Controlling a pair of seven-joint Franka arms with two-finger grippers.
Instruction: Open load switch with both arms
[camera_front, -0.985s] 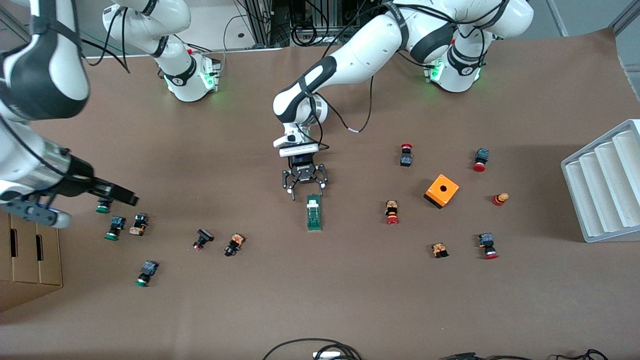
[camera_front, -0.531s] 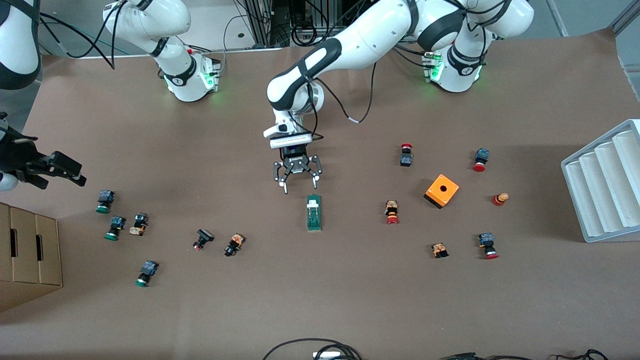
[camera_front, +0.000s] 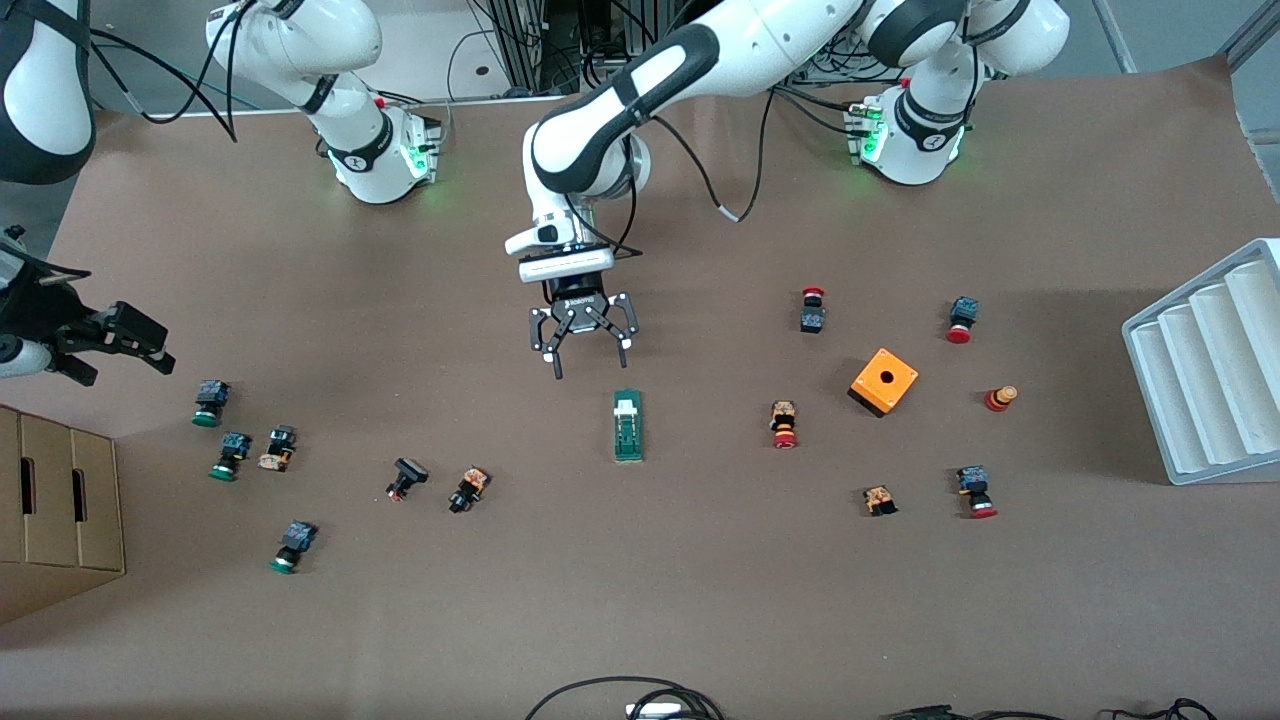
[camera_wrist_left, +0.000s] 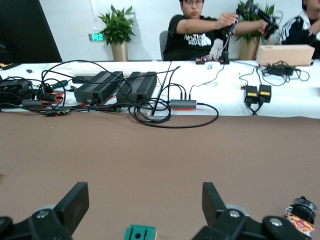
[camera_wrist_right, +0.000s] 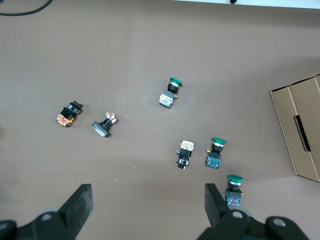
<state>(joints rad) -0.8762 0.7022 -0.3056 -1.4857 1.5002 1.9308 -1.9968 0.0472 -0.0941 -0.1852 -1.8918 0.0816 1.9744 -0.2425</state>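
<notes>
The switch (camera_front: 627, 425) lies flat near the middle of the table, lengthwise toward the front camera, its white tab (camera_front: 625, 407) at the end toward the arms' bases; push buttons are scattered well apart from it toward both ends of the table, and an orange box (camera_front: 883, 381) sits toward the left arm's end. Just above the tab end hangs the left gripper (camera_front: 583, 348), tilted well away from straight down, fingers spread wide and holding nothing; in its wrist view only the green tip of the switch (camera_wrist_left: 140, 233) peeks in at the frame edge between the fingers. The right gripper (camera_front: 100, 335) hovers at the right arm's end of the table, above a cluster of green-capped buttons (camera_wrist_right: 216, 152) and near a cardboard box (camera_front: 55, 505), fingers likewise fully apart and empty. Judging from this, neither gripper touches the switch, and both the bracing and the working of the tab seem left to do. Whether the tab already stands in its open or closed position is too small to make out, and the right arm is mostly cut off by the front view's edge
</notes>
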